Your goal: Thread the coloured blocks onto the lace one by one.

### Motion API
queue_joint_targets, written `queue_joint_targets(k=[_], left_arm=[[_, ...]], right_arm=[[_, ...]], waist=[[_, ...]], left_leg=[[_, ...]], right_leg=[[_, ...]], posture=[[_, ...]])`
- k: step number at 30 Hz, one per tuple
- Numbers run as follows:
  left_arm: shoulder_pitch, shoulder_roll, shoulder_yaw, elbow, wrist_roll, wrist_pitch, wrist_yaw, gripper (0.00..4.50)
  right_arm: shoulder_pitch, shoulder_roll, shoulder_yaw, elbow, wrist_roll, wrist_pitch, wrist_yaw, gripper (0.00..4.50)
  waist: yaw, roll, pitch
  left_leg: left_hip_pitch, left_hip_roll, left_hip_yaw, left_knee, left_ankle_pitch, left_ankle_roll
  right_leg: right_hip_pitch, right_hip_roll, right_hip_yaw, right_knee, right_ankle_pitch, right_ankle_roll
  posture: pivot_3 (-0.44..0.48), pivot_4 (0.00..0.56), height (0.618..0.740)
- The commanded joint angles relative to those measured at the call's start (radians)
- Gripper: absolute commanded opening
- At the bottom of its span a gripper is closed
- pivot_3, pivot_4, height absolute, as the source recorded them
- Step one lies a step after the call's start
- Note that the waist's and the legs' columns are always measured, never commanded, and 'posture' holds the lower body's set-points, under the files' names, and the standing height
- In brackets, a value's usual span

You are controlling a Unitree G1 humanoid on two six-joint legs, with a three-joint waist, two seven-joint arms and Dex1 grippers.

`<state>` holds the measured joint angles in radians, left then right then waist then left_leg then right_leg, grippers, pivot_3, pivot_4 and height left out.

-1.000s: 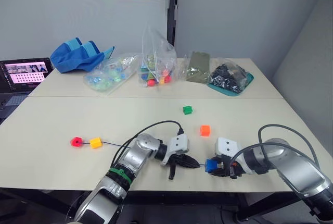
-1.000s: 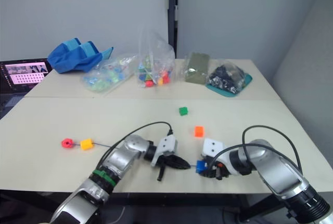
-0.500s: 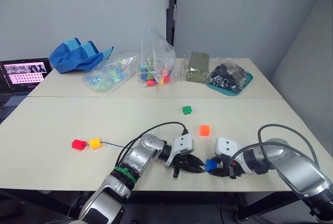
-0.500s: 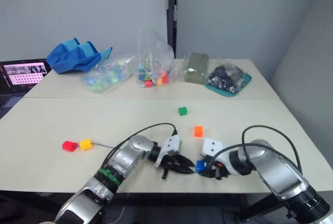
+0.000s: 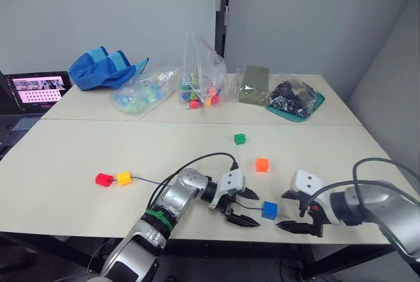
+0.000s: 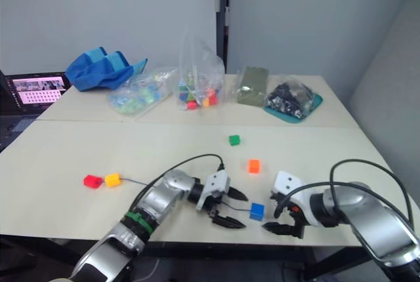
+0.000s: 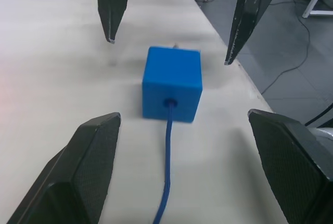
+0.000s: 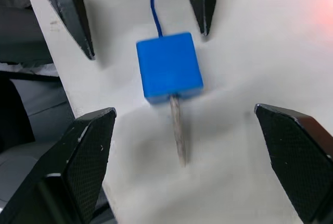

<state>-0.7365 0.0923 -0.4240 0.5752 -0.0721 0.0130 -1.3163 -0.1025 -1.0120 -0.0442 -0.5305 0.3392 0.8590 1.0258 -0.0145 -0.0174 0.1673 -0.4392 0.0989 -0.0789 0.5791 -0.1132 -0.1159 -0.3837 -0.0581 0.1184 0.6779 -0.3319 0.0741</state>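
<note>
Left eye view: blue block (image 5: 269, 210) sits low-centre on the desk (image 5: 79, 151), lace (image 7: 167, 146) through it, pale tip (image 8: 178, 130) poking out. Both end effectors, left (image 5: 244, 208) and right (image 5: 293, 211), hang released beside it. I'd pinch that tip and pull gently. Clear bags (image 5: 200, 75) of mixed pieces sit along the top.

no readable text, labels or numbers
</note>
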Motion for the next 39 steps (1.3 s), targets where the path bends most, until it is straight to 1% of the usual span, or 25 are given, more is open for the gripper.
queue_joint_targets(k=[1, 3, 4, 5, 6, 7, 11, 12, 18, 21, 22, 23, 24, 26, 27, 29, 31, 32, 35, 39], left_arm=[[-0.028, -0.028, -0.012, 0.03, 0.017, -0.045, 0.006, 4.13], [-0.041, -0.043, -0.016, 0.061, 0.029, -0.058, 0.013, 4.13], [-0.047, -0.049, -0.015, 0.075, 0.034, -0.062, 0.015, 3.59], [-0.052, -0.054, -0.016, 0.086, 0.039, -0.067, 0.013, 3.33], [-0.054, -0.055, -0.015, 0.093, 0.041, -0.07, 0.01, 2.95], [-0.057, -0.058, -0.016, 0.101, 0.045, -0.072, 0.01, 2.7], [-0.064, -0.074, -0.038, 0.126, 0.069, -0.078, 0.006, 1.32], [-0.067, -0.077, -0.04, 0.133, 0.075, -0.081, 0.008, 1.17], [-0.086, -0.084, -0.027, 0.155, 0.083, -0.087, 0.009, 1.17], [-0.084, -0.075, -0.022, 0.156, 0.085, -0.09, 0.008, 1.17], [-0.083, -0.072, -0.021, 0.156, 0.085, -0.09, 0.008, 1.17], [-0.082, -0.069, -0.02, 0.155, 0.085, -0.089, 0.008, 1.17], [-0.08, -0.067, -0.019, 0.155, 0.086, -0.088, 0.01, 1.17], [-0.079, -0.066, -0.018, 0.154, 0.085, -0.087, 0.012, 1.17], [-0.078, -0.064, -0.016, 0.152, 0.084, -0.086, 0.014, 1.17], [-0.075, -0.059, -0.012, 0.148, 0.082, -0.083, 0.016, 1.17], [-0.071, -0.053, -0.008, 0.14, 0.081, -0.085, 0.022, 1.17], [-0.067, -0.048, -0.006, 0.133, 0.079, -0.084, 0.021, 1.17], [-0.062, -0.023, 0.012, 0.115, 0.064, -0.076, 0.015, 1.17], [-0.079, 0.063, 0.069, 0.115, 0.034, -0.071, -0.015, 1.17]], right_arm=[[0.055, -0.007, -0.104, -0.069, 0.029, 0.026, -0.037, 4.5], [0.104, 0.002, -0.133, -0.091, 0.03, 0.026, -0.061, 4.5], [0.126, 0.007, -0.143, -0.099, 0.029, 0.022, -0.073, 4.5], [0.147, 0.012, -0.15, -0.105, 0.027, 0.016, -0.085, 4.5], [0.16, 0.015, -0.153, -0.109, 0.028, 0.013, -0.093, 4.5], [0.172, 0.019, -0.154, -0.111, 0.025, 0.005, -0.101, 4.5], [0.214, 0.05, -0.128, -0.106, -0.016, -0.059, -0.158, 4.5], [0.218, 0.058, -0.119, -0.103, -0.022, -0.073, -0.167, 4.5], [0.191, 0.075, -0.078, -0.079, -0.033, -0.124, -0.183, 4.5], [0.168, 0.083, -0.057, -0.068, -0.023, -0.127, -0.177, 3.73], [0.163, 0.082, -0.047, -0.061, -0.026, -0.13, -0.177, 3.29], [0.161, 0.08, -0.038, -0.054, -0.032, -0.139, -0.174, 3.03], [0.161, 0.08, -0.03, -0.046, -0.036, -0.147, -0.172, 2.65], [0.161, 0.08, -0.022, -0.038, -0.038, -0.156, -0.169, 2.06], [0.159, 0.084, -0.01, -0.027, -0.041, -0.167, -0.167, 1.66], [0.153, 0.092, 0.009, -0.006, -0.044, -0.185, -0.163, 1.03], [0.148, 0.094, 0.023, 0.015, -0.052, -0.202, -0.158, 0.3], [0.145, 0.093, 0.025, 0.022, -0.053, -0.207, -0.154, 0.03], [0.125, 0.088, 0.024, 0.039, -0.048, -0.216, -0.143, 0.0], [0.073, 0.076, 0.039, 0.081, -0.053, -0.234, -0.117, 0.0]], waist=[[0.0, 0.0, 0.0], [-0.002, 0.0, 0.0], [-0.002, 0.0, 0.0], [-0.002, 0.0, 0.0], [-0.002, 0.0, 0.0], [-0.003, 0.0, 0.0], [-0.002, 0.0, 0.0], [-0.002, 0.0, 0.0], [0.0, 0.0, 0.0], [0.0, 0.0, 0.0], [0.0, 0.0, 0.0], [0.0, 0.0, 0.0], [0.0, 0.0, 0.0], [0.0, 0.0, 0.0], [0.0, 0.0, 0.0], [-0.001, 0.0, 0.0], [-0.002, 0.0, 0.0], [-0.003, 0.0, 0.0], [-0.009, -0.001, 0.0], [-0.026, -0.001, 0.0]], left_leg=[[0.0, 0.0, 0.0, 0.0, 0.0, 0.0], [0.0, 0.0, 0.0, 0.0, 0.0, 0.0], [0.0, 0.0, 0.0, 0.0, 0.0, 0.0], [0.0, 0.0, 0.0, 0.0, 0.0, 0.0], [0.0, 0.0, 0.0, 0.0, 0.0, 0.0], [0.0, 0.0, 0.0, 0.0, 0.0, 0.0], [0.0, 0.0, 0.0, 0.0, 0.0, 0.0], [0.0, 0.0, 0.0, 0.0, 0.0, 0.0], [0.0, -0.001, 0.0, 0.002, 0.0, 0.0], [0.0, -0.001, 0.0, 0.002, 0.0, 0.0], [0.0, -0.001, 0.0, 0.002, 0.0, 0.0], [0.0, -0.001, 0.0, 0.002, 0.0, 0.0], [0.0, -0.001, 0.0, 0.002, 0.0, 0.0], [0.0, -0.001, 0.0, 0.002, 0.0, 0.0], [0.0, -0.001, 0.0, 0.002, 0.0, 0.0], [0.0, 0.0, 0.0, 0.002, 0.0, 0.0], [0.001, -0.001, 0.0, 0.002, 0.0, 0.0], [0.001, 0.0, 0.0, 0.002, 0.0, 0.0], [0.003, 0.0, 0.0, 0.002, 0.0, 0.0], [0.005, 0.0, 0.0, 0.001, 0.0, 0.0]], right_leg=[[0.0, 0.0, 0.0, 0.0, 0.0, 0.0], [0.0, 0.0, 0.0, 0.0, 0.0, 0.0], [0.0, 0.0, 0.0, 0.0, 0.0, 0.0], [0.0, 0.0, 0.0, 0.0, 0.0, 0.0], [0.0, 0.0, 0.0, 0.0, 0.0, 0.0], [0.0, 0.0, 0.0, 0.0, 0.0, 0.0], [0.0, 0.0, 0.0, 0.0, 0.0, 0.0], [0.0, 0.0, 0.0, 0.0, 0.0, 0.0], [0.001, 0.0, 0.0, 0.0, 0.0, 0.001], [0.001, 0.0, 0.0, 0.0, 0.0, 0.001], [0.001, 0.0, 0.0, 0.0, 0.0, 0.001], [0.001, 0.0, 0.0, 0.0, 0.0, 0.001], [0.001, 0.0, 0.0, 0.0, 0.0, 0.001], [0.002, 0.0, 0.0, 0.0, 0.0, 0.001], [0.002, 0.0, 0.0, 0.0, 0.0, 0.001], [0.002, 0.0, 0.0, 0.0, 0.0, 0.001], [0.002, 0.0, 0.0, 0.0, 0.0, 0.001], [0.003, 0.0, 0.0, 0.0, 0.0, 0.001], [0.005, 0.0, 0.0, 0.0, 0.0, 0.001], [0.006, 0.0, 0.0, 0.0, 0.0, 0.001]], posture=[[0.0, 0.15, 0.74], [0.0, 0.15, 0.74], [0.0, 0.15, 0.74], [0.0, 0.15, 0.74], [0.0, 0.15, 0.74], [0.0, 0.15, 0.74], [0.0, 0.15, 0.74], [0.0, 0.15, 0.74], [0.0, 0.15, 0.74], [0.0, 0.15, 0.74], [0.0, 0.15, 0.74], [0.0, 0.15, 0.74], [0.0, 0.15, 0.74], [0.0, 0.15, 0.74], [0.0, 0.15, 0.74], [0.0, 0.15, 0.74], [0.0, 0.15, 0.74], [0.0, 0.15, 0.74], [0.0, 0.15, 0.74], [0.0, 0.15, 0.74]])
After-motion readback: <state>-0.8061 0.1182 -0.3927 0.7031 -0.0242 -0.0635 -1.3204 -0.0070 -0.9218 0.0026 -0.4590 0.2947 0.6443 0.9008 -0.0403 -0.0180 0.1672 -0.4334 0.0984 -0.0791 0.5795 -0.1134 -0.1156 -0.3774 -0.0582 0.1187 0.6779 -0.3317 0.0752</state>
